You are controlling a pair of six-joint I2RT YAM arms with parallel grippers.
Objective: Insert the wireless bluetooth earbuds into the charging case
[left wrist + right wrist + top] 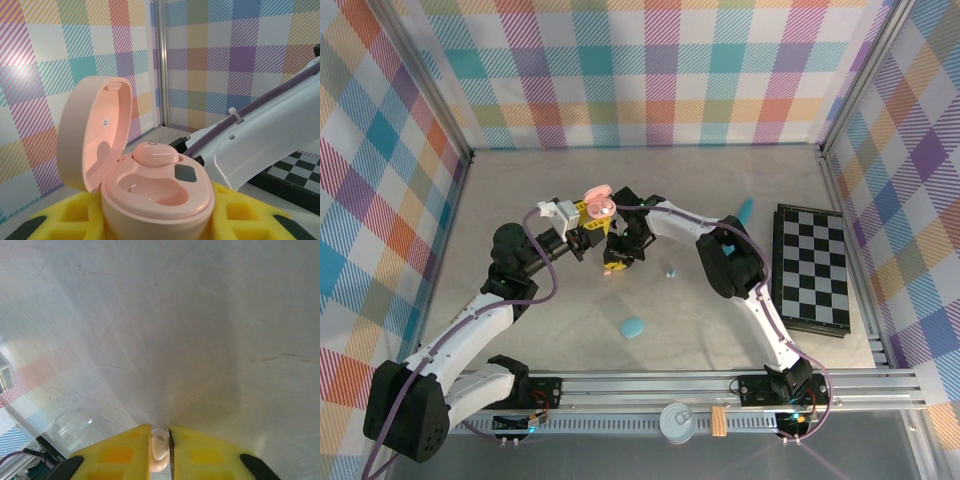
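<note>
Pale earbud (160,450) sits clamped between the right gripper (160,456) jaws, beside the charging case (152,200) the left gripper (157,227) pinches.

**Hidden, cropped, too small to read**

Right wrist view: pale earbud (160,449) pinched between the yellow pads (117,456), mostly buried, its bottom just above the frame edge. From above, the right gripper (614,264) covers it, leaving just a pinkish speck too small to read. Left wrist view: charging case (160,195) base sunk in the foam of the left gripper (595,210) and cut off below. Checkerboard (295,167) largely behind the white right arm (260,135), which runs off the right edge. Teal earbud (670,272) on the table (720,330): no detail visible.
</note>
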